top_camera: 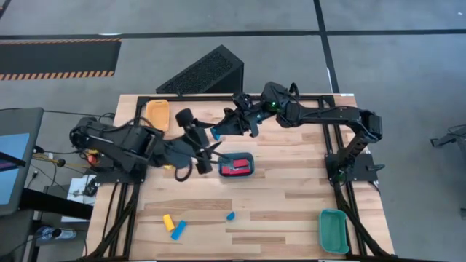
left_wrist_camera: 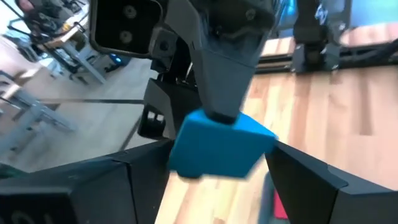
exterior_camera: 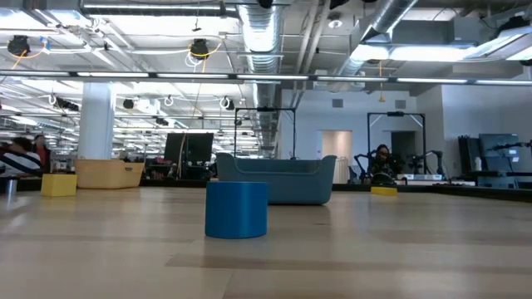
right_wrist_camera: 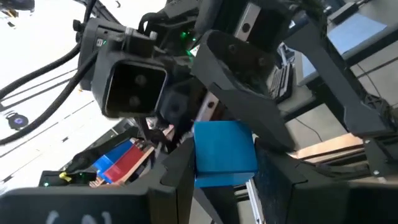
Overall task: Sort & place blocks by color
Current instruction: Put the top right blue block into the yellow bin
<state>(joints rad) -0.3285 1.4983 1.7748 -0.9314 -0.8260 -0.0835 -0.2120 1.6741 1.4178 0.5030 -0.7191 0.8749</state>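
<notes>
Both my grippers meet above the table: right gripper [right_wrist_camera: 217, 165] clenches a small blue plastic block [right_wrist_camera: 224, 152], left gripper [left_wrist_camera: 214, 168] (fingers parted) flanks it, near the teal rectangular tray [top_camera: 237, 166].

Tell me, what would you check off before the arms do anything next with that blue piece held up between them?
1. Right gripper has a firm hold on the blue block: ok, the block sits squeezed between its fingers.
2. Left gripper is clear of that block: cannot tell, it is right up against it.
3. Block is lifted off the table: ok.
4. Middle teal tray is for another colour: ok, red blocks lie in it.
5. Corner teal tray is free: ok, nothing visible inside.
6. All blocks sorted: not ok, yellow blocks and two loose blue blocks lie on the table.
</notes>
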